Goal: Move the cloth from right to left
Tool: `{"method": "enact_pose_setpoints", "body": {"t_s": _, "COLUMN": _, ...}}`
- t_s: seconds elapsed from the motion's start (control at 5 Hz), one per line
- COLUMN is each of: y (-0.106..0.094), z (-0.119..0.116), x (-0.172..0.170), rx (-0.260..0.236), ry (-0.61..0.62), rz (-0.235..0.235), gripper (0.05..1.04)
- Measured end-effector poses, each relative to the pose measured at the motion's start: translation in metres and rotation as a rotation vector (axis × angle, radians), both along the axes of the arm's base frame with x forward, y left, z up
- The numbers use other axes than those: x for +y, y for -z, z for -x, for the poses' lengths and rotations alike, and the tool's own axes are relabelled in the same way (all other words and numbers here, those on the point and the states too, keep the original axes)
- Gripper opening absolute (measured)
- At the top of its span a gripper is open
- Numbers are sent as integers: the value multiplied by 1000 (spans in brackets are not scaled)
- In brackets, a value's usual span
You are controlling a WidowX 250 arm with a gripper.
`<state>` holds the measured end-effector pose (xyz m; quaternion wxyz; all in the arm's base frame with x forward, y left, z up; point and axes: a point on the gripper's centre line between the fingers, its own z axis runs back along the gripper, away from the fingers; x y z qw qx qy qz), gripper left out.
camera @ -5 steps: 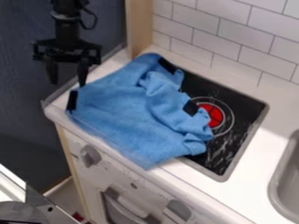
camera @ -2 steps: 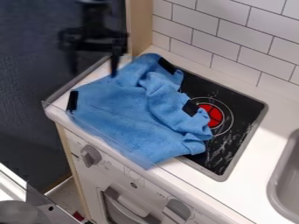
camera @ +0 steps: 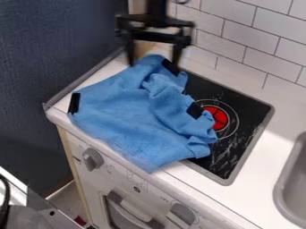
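Observation:
My gripper (camera: 154, 60) hangs open at the top of the view, over the back corner of the counter, its two fingers wide apart. Its right finger is in front of the black patch at the cloth's upper corner; whether it touches cannot be told. The blue cloth (camera: 131, 112) lies rumpled over the left part of the black stove top (camera: 244, 112) and the counter's left end. Black patches mark some of its corners, and its right side is bunched in folds near the red burner.
A white counter (camera: 254, 192) surrounds the stove, with a grey sink (camera: 293, 179) at the right edge. White tiled wall (camera: 239, 40) and a wooden post stand behind. Knobs (camera: 92, 159) line the front panel below.
The gripper has moved right, from left of the counter to above the cloth's upper corner. The cloth lies as before.

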<state>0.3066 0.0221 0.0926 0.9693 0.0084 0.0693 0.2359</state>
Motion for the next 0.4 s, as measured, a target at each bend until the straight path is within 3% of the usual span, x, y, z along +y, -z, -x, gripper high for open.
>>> {"method": "enact_pose_setpoints", "body": {"t_s": 0.2, "y": -9, "z": -10, "x": -48, "rx": -20, "ry": 164, "rz": 109, "gripper": 1001}}
{"method": "enact_pose_setpoints", "body": {"t_s": 0.4, "y": -5, "z": -6, "x": -89, "rx": 11, "ry": 212, "rz": 132, "gripper": 1001}}
